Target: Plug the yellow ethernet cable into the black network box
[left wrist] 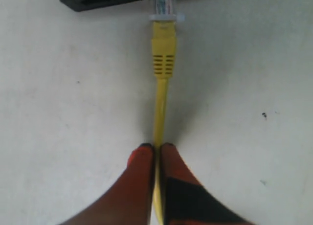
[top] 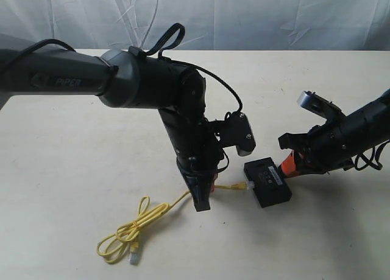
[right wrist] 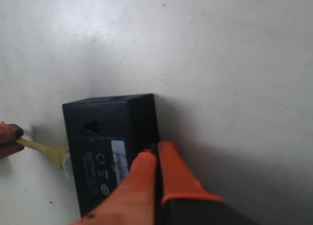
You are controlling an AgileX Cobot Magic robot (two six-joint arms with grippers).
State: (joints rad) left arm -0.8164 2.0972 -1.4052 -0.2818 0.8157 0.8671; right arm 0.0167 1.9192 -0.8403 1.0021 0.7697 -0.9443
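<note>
While the slack of the yellow ethernet cable [top: 140, 222] lies looped close to the near edge of the table [top: 61, 170], left of its middle, with a spare plug [top: 134, 255] at the loop's end, the rest of the cord runs away from that edge toward the right. The left gripper [left wrist: 157, 147] is clamped on the cord a short way behind its clear plug [left wrist: 164, 2]. The plug's tip meets the side of the black network box [top: 268, 181], which sits right of the table's middle. Beyond it, toward the right edge, the right gripper [right wrist: 155, 151] has its orange fingers together, pressed against the box's opposite end, apparently bracing it.

The step in hand looks like the insertion itself. Whether the plug is fully home is unclear, since the wrist view cuts off there. The next move probably calls for a straight, level push along the cord's line while the box is held firm.
</note>
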